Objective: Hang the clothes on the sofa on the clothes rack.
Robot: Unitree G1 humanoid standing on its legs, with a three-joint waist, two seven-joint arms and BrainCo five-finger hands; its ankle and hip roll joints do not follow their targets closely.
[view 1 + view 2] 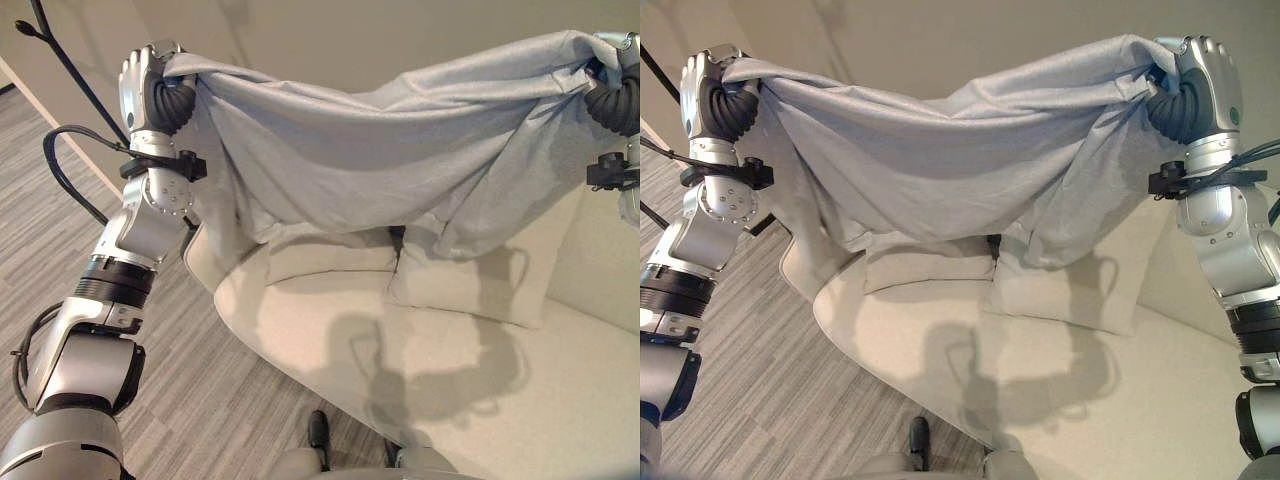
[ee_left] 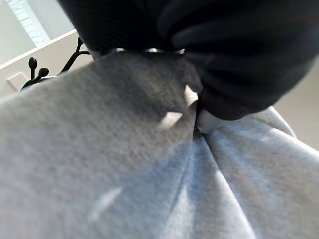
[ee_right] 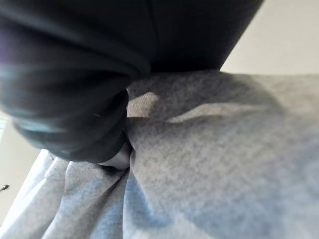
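My left hand (image 1: 710, 92): raised, fingers curled round the left edge of the grey garment (image 1: 960, 160). My right hand (image 1: 1200, 85): raised at the right, fingers clamped on the opposite edge. Garment: stretched between both hands, sagging at its middle, hanging above the cream sofa (image 1: 1060, 400) and its two cushions (image 1: 925, 268). Black clothes rack (image 1: 65, 60): far left, behind my left hand, apart from the garment.
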